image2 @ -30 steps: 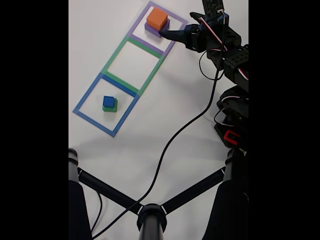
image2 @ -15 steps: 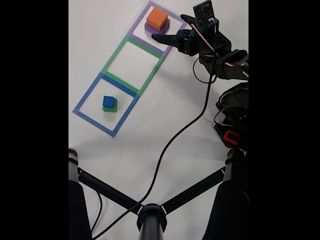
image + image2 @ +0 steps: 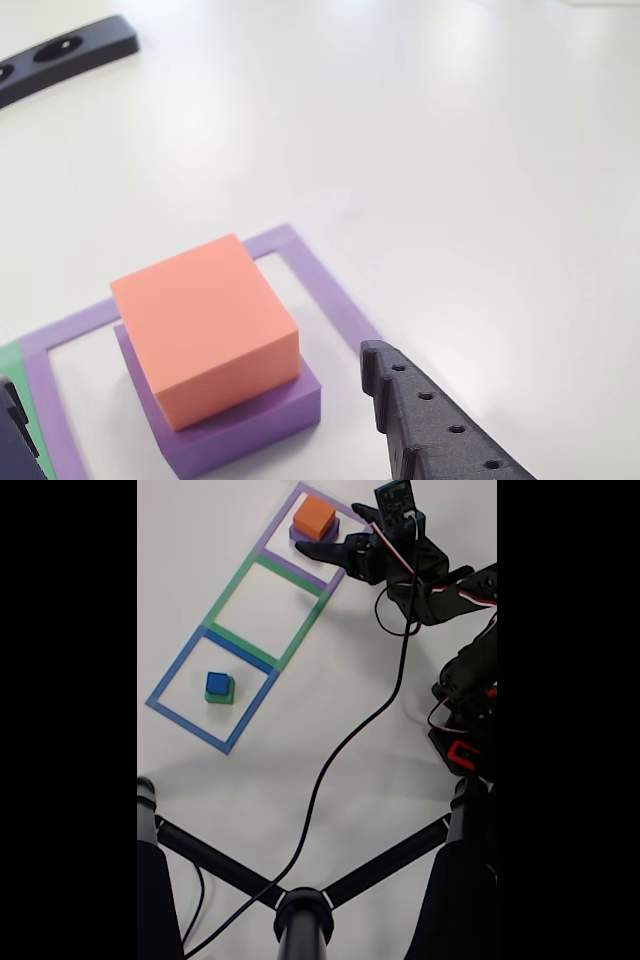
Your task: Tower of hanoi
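An orange block (image 3: 314, 517) sits on a wider purple block (image 3: 326, 532) inside the purple square outline (image 3: 280, 525) at the top of the fixed view. My gripper (image 3: 330, 530) is open just right of this stack, one fingertip near the stack's lower side and the other up at its right. In the other view the orange block (image 3: 205, 330) rests on the purple block (image 3: 250, 430), with a black finger (image 3: 440, 435) to its right and another at the lower left edge. A small blue block (image 3: 218, 682) tops a green block (image 3: 220, 695) in the blue square (image 3: 170, 685).
An empty green square (image 3: 235, 585) lies between the purple and blue ones. A black cable (image 3: 340, 750) runs across the white table to black tripod legs (image 3: 300, 910) at the bottom. The arm's base (image 3: 465, 720) stands at the right. A black part (image 3: 70, 50) lies at the far left of the other view.
The gripper has moved up and left toward the orange and purple stack, and its jaws now stand apart at the stack's right side. The blocks have not moved.
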`<state>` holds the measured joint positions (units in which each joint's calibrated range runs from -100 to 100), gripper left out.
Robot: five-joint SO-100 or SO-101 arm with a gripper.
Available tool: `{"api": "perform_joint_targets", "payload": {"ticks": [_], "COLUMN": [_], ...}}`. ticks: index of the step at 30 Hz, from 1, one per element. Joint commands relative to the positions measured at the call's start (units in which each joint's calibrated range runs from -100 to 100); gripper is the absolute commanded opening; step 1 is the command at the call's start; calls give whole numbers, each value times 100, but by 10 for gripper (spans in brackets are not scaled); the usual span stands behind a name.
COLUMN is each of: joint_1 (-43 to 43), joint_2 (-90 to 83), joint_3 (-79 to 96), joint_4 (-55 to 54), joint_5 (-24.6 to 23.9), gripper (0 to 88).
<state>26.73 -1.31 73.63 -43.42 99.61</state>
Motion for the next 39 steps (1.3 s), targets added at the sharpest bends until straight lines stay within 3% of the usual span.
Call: {"api": "perform_joint_targets", "payload": {"ticks": [1,39], "joint_1": [15,-267], "joint_2": [187,1541], "joint_3": [-371,-1270], "joint_4": [-259,-1004], "joint_5": [39,39], "gripper": [401,385]}}
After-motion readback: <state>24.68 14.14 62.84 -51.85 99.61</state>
